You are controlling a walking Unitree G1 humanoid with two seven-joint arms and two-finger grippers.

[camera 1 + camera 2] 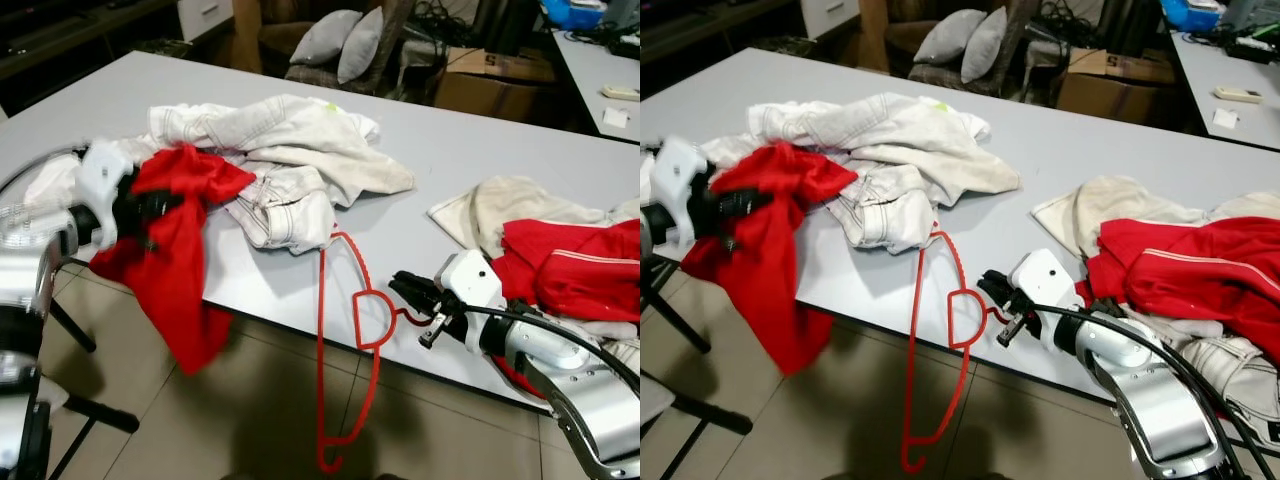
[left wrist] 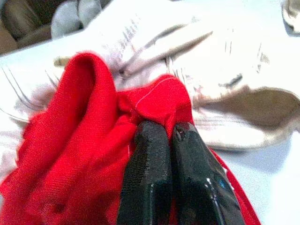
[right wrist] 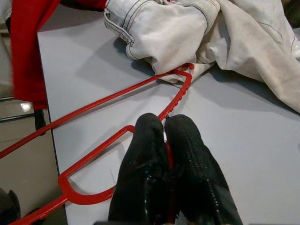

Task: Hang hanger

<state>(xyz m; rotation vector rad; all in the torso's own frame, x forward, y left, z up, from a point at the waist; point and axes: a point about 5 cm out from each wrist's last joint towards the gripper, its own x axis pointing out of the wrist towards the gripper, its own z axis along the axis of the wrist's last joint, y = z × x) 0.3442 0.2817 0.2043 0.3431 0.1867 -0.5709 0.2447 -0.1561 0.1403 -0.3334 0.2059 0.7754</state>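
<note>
Right wrist view shows my right gripper (image 3: 165, 136) pinching the red hanger (image 1: 340, 330) at the table (image 1: 450, 150) edge; my left gripper (image 2: 161, 140) clamps the red garment (image 1: 175, 250). Next, I'd thread them together.

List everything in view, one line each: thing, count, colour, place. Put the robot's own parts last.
hanger: one, red, half on the table's near edge, the rest hanging over the floor, gripped by the right end effector.
red garment: one, red, held off the table's left corner by the left end effector, drooping toward the floor.
white clothes pile: one heap, off-white, on the table, left of centre.
right clothes pile: one heap, red on cream, at the table's right.
table: one, pale grey.
pillows: two, grey, on a seat beyond the table.
cardboard box: one, brown, behind the table.
left end effector: black fingers closed on the red garment.
right end effector: black fingers closed on the hanger wire.
</note>
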